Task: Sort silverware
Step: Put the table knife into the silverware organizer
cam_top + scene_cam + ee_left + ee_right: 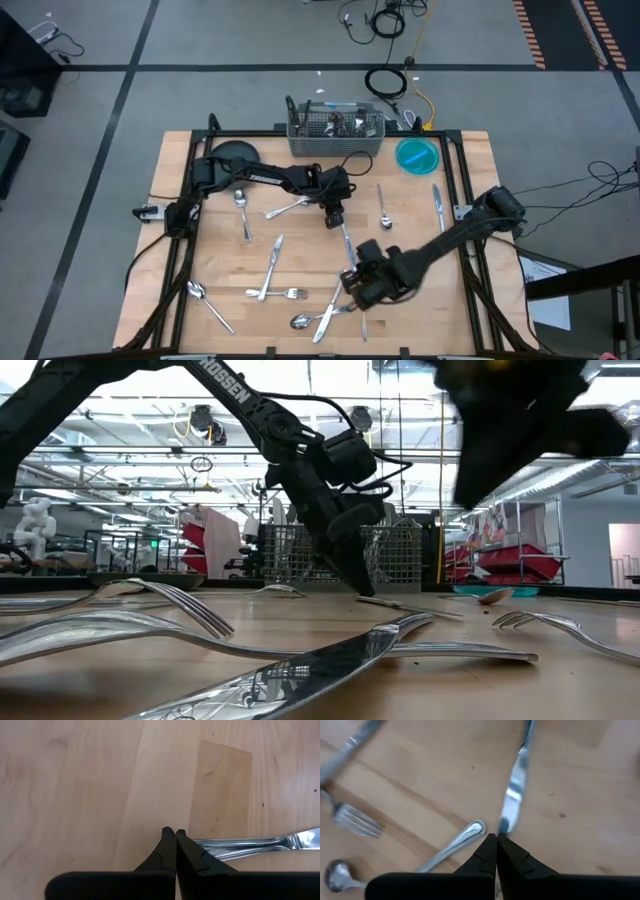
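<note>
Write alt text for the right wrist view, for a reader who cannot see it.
The right tool, shut and holding nothing, points down at a wooden table, its tips just short of a table knife. Beside them lies a rounded handle end, with a fork and a spoon farther off.

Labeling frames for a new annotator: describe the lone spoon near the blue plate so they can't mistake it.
Start at the grey wire-mesh caddy on the table's far edge, then go to the blue plate on its right. The spoon lies just nearer than both, between the plate and the left gripper. It lies alone, bowl toward the near edge, left of a long knife.
</note>
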You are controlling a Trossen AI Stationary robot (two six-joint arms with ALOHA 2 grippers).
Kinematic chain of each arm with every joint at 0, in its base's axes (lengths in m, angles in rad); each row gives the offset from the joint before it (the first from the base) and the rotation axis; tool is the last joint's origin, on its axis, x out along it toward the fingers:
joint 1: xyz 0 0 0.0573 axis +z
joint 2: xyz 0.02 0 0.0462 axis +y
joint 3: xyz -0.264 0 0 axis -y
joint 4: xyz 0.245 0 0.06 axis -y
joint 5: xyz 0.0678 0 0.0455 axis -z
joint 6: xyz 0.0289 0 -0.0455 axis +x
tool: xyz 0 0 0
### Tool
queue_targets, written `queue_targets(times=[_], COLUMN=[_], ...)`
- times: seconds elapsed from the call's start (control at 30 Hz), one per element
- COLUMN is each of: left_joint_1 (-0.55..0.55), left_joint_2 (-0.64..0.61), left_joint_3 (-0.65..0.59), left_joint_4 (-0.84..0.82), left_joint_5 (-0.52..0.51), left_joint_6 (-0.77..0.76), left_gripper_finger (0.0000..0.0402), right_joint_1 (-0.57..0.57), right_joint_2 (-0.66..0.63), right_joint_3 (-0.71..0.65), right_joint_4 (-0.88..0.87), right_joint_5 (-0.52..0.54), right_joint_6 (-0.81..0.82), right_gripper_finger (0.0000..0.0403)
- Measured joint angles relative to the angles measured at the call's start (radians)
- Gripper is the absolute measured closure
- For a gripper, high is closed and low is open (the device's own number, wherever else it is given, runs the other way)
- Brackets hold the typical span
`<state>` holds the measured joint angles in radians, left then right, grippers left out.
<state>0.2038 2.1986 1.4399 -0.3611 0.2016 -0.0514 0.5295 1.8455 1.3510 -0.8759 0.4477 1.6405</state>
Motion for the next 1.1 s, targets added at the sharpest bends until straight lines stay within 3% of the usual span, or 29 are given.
queue_targets(times=[0.23,0.6,1.1], left_joint_1=[0.000,0.000,0.005], left_joint_2=[0.000,0.000,0.000], left_joint_3=[-0.001,-0.001,-0.002], left_joint_4=[-0.011,-0.010,-0.003], left_joint_5=[0.034,0.039,0.048], left_joint_6=[-0.021,-0.021,-0.022], left_gripper_finger=[0.0402,0.0401,0.0402], right_joint_1=[-0.053,-0.067,-0.151], right_joint_2=[0.117,0.133,0.139], right_joint_3=[0.000,-0.001,-0.001], right_joint_4=[0.109,0.030,0.082], right_joint_5=[-0.053,-0.070,-0.089], right_joint_6=[-0.020,0.039,-0.160], right_gripper_finger=[0.0403,0.0403,0.0403])
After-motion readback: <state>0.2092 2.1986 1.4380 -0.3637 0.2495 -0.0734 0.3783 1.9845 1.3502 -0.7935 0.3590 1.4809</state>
